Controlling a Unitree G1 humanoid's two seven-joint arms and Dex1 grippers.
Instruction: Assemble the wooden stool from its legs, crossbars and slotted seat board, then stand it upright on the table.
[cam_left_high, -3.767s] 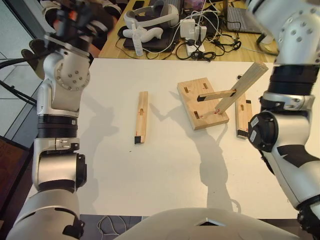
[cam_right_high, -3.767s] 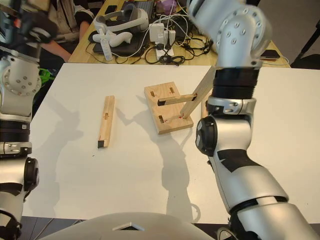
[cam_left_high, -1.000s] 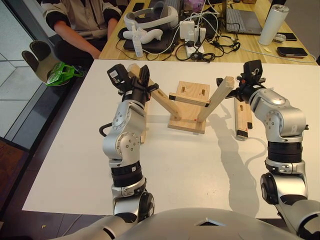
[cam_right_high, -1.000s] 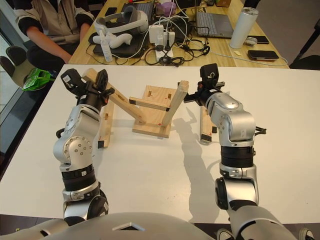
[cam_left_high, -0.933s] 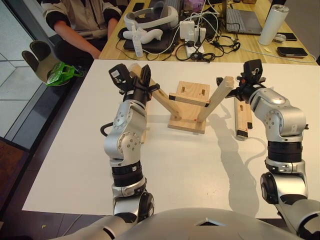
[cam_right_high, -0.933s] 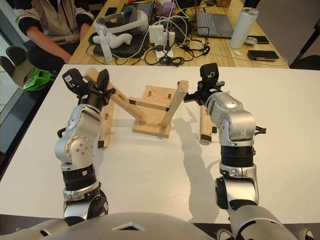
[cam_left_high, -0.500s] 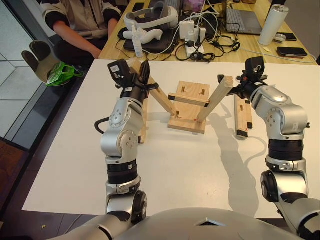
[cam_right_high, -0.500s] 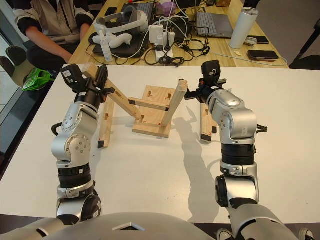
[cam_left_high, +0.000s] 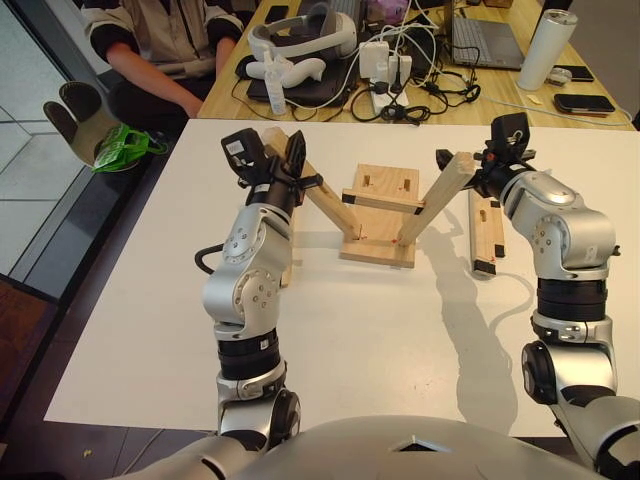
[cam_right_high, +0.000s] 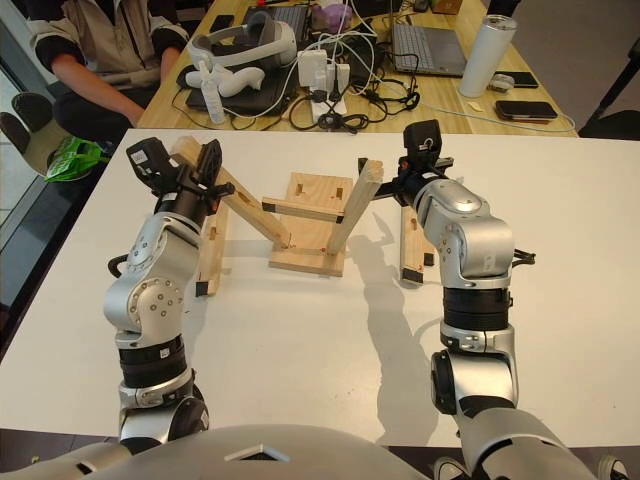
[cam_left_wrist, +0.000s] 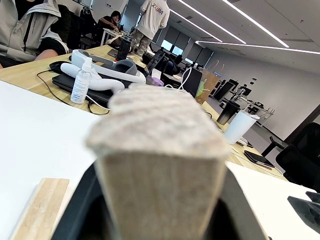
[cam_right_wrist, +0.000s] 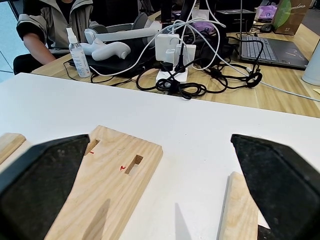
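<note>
Left tool (cam_left_high: 281, 158) clamped on one slanted pale-wood leg (cam_left_high: 322, 203), right tool (cam_left_high: 488, 170) spread beside the other leg (cam_left_high: 432, 200), likely steadying both in the slotted rectangular seat board (cam_left_high: 386, 178).

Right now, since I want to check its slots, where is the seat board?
Left eye view: the seat board lies at the middle of the white table, tilted legs rising from its near slots; a loose leg lies flat on its right.

Matt, bare wooden seat board (cam_left_high: 380, 225)
</note>
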